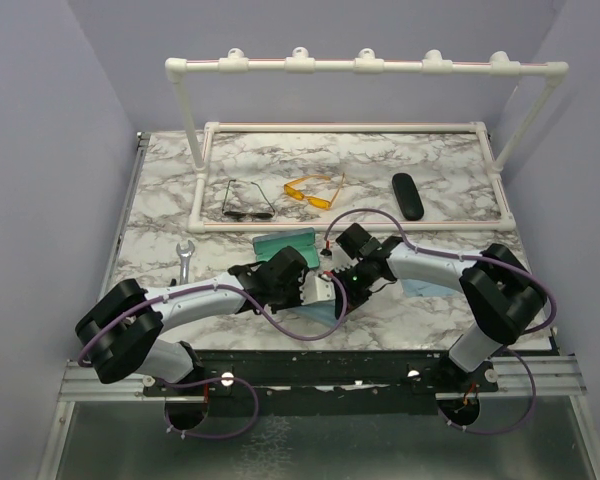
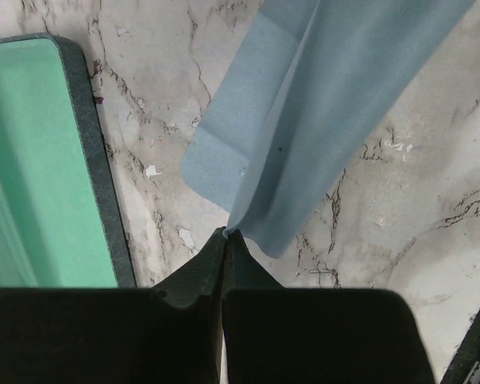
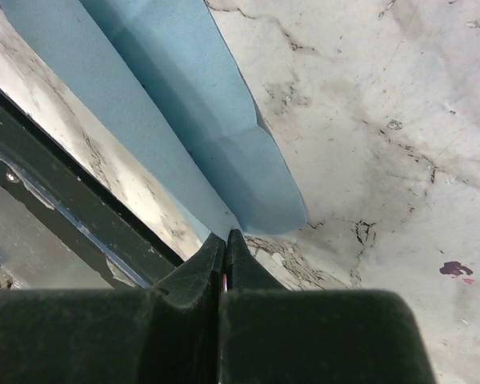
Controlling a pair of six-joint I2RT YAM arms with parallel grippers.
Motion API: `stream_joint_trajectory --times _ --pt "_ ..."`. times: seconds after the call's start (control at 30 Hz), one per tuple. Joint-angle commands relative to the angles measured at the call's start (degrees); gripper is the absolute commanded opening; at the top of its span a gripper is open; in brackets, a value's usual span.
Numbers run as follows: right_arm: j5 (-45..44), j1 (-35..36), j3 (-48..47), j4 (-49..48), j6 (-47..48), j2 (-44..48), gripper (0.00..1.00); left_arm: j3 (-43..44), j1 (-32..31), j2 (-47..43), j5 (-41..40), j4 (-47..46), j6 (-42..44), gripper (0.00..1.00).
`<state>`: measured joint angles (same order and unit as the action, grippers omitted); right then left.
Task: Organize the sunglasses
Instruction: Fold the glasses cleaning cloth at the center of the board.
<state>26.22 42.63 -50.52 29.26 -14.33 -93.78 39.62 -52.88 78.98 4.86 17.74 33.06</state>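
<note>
The dark wire-frame sunglasses (image 1: 246, 201) and the yellow-orange sunglasses (image 1: 313, 192) lie unfolded on the marble table inside the white pipe frame, apart from both arms. Nearer the front, both grippers meet over a light blue cloth (image 1: 327, 303). My left gripper (image 2: 226, 233) is shut on a fold of the blue cloth (image 2: 320, 104), which rises away from its tips. My right gripper (image 3: 226, 234) is shut on another edge of the blue cloth (image 3: 184, 104). In the top view the left gripper (image 1: 306, 285) and right gripper (image 1: 340, 284) are close together.
An open case with a green lining (image 1: 285, 243) sits just behind the grippers, its green lining (image 2: 32, 160) at the left of the left wrist view. A black oval case (image 1: 407, 195) lies at the back right. A wrench (image 1: 185, 258) rests at the left. The table's front edge (image 3: 72, 216) is close.
</note>
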Motion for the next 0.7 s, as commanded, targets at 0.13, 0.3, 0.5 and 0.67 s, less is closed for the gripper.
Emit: stream_joint_trajectory --times 0.13,0.3,0.5,0.67 --pt "0.9 -0.2 1.7 1.5 -0.8 1.3 0.01 -0.8 0.2 0.1 -0.4 -1.7 0.9 0.0" --pt "0.1 -0.2 1.5 1.0 -1.1 1.0 0.01 -1.6 0.2 -0.1 0.2 -2.4 0.8 0.0" --pt "-0.1 -0.2 0.7 0.8 -0.4 0.0 0.01 -1.7 0.2 0.0 0.2 -2.5 0.7 0.0" --pt "0.3 -0.2 0.6 1.1 -0.2 -1.1 0.03 -1.7 0.2 0.1 0.2 -3.3 0.4 0.0"
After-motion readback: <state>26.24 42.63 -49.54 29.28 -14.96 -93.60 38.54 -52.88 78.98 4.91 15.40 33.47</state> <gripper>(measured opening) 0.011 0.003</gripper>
